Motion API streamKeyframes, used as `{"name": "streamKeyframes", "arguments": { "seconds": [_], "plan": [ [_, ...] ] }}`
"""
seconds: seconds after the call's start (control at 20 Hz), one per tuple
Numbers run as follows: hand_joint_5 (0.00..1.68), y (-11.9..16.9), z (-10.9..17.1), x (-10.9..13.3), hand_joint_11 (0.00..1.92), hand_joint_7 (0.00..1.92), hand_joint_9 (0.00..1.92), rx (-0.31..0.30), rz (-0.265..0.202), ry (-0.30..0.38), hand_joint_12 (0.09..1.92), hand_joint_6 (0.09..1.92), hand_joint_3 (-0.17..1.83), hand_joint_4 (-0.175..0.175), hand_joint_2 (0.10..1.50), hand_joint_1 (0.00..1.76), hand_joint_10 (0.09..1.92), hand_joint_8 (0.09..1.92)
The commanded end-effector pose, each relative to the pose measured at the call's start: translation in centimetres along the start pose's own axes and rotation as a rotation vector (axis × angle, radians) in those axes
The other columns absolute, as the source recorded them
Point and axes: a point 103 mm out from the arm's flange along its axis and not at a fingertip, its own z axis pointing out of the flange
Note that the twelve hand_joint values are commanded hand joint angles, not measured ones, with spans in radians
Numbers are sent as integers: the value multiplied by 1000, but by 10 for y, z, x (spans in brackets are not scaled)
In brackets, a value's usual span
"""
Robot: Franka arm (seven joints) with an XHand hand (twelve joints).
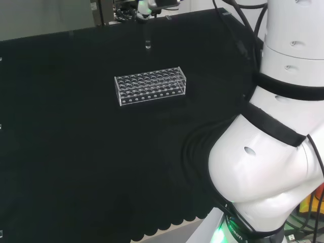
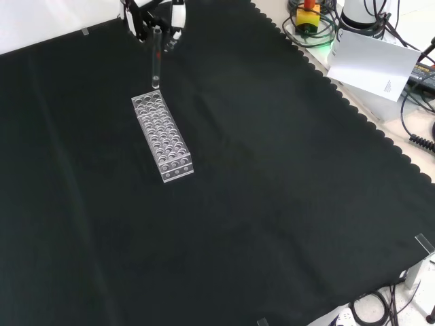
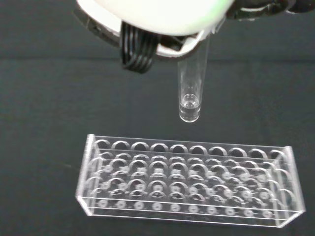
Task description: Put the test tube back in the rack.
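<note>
— So, what lies nearest on the black cloth [image 2: 272,204] in the front view?

— Bare cloth first, then the clear rack [image 2: 162,138], its rows of holes running away from the camera. All the holes I can make out look empty.

— And the test tube [image 2: 155,60]?

— Just beyond the rack's far end, upright in the air, its rounded bottom above the rack and apart from it. The wrist view shows the tube [image 3: 191,91] hanging clear over the rack [image 3: 189,182].

— Who holds it?

— The hand [image 2: 153,15], at the top of the front view, fingers curled and pinching the tube's upper part.
</note>
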Motion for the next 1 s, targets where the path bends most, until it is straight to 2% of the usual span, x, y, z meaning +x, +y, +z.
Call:
{"name": "streamKeyframes", "arguments": {
  "seconds": [0.05, 0.4, 1.0],
  "plan": [
    [1390, 1, 7, 16, 1047, 1860, 1700, 18, -38, -2, 1036, 450, 665, -175, 617, 1224, 313, 418],
    [1391, 4, 29, 18, 1045, 1860, 1701, 69, -50, -16, 1036, 449, 666, -175, 617, 1224, 313, 418],
    [1391, 15, 57, 31, 1042, 1862, 1702, 123, -65, 4, 1038, 448, 667, -175, 616, 1225, 314, 420]
  ]
}}
